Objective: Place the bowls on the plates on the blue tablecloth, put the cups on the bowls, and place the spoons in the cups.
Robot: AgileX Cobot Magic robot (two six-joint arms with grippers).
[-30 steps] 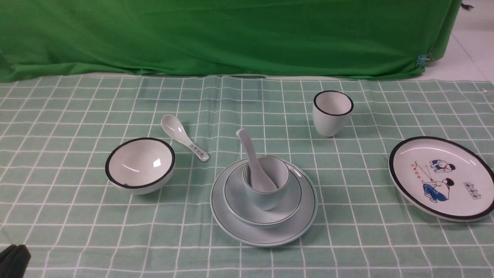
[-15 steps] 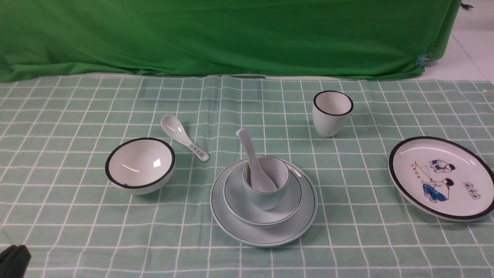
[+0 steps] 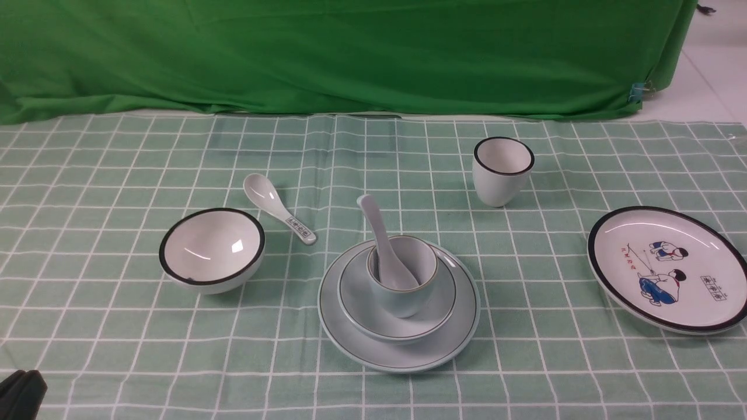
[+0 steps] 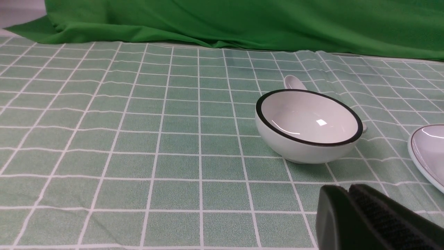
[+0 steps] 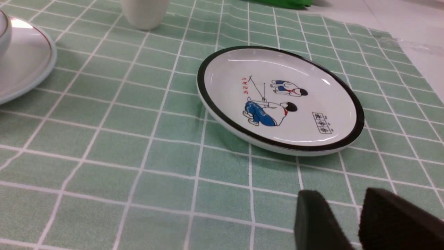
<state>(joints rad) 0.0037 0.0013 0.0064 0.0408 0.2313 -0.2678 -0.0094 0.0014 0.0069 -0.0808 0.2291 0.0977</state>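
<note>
With the left pincer (image 4: pixel 348 194) pressed together and the right pincer (image 5: pixel 347 215) slightly apart, both empty, the glossy white bowl (image 3: pixel 212 249), far from the cartoon plate (image 3: pixel 669 268), may slip during carrying.

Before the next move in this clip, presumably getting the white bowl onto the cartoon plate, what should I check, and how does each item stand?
1. White bowl upright, empty, with nothing on it: ok.
2. Cartoon plate bare and flat on the blue tablecloth: ok.
3. Left gripper empty, near the bowl: ok, though its jaws look shut and would need opening.
4. Right gripper slightly open, empty, low beside the plate: ok.
5. Marked spoon lies just behind the bowl; whether it touches: cannot tell.
6. Pale blue set finished, with pale blue plate, bowl, cup and spoon stacked: ok.
</note>
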